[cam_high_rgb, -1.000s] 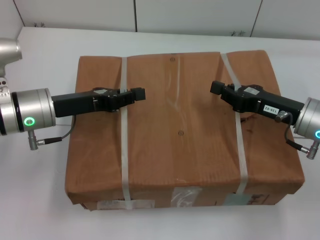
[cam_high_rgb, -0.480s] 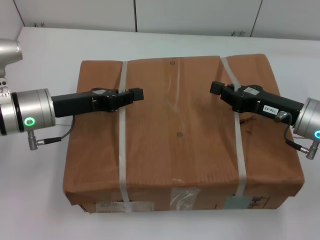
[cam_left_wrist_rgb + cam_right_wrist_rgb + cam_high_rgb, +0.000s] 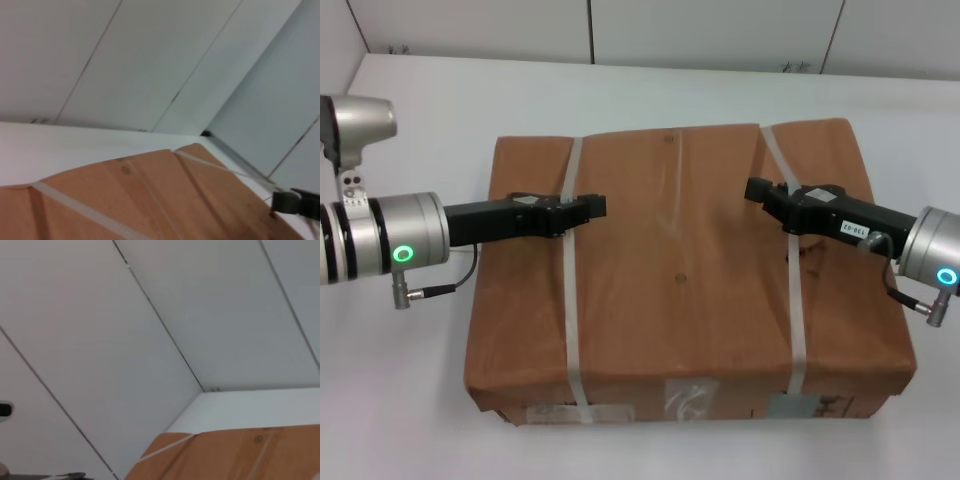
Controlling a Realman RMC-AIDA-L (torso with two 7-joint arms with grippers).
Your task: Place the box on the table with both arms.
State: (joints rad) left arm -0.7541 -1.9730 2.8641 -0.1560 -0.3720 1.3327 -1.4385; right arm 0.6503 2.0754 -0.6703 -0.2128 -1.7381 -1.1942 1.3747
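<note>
Box [image 3: 685,290] in brown paper hangs by its straps just above the white table [image 3: 440,110], labelled side toward the robot, two whitish straps running front to back across its top. Left gripper [image 3: 592,207] reaches in level from the left, its tip over the left strap [image 3: 568,290]; whether its fingers are open or closed cannot be told. Right gripper [image 3: 757,188] reaches in from the right, tip at the right strap [image 3: 790,280]; its fingers are closed. Left wrist shows a lit green ring, right wrist a blue one. Left wrist view shows the box top [image 3: 150,195] and the right gripper tip [image 3: 295,202]. Compared with a second ago, the box appears smaller and farther from the head camera, and both arms have shifted with it.
</note>
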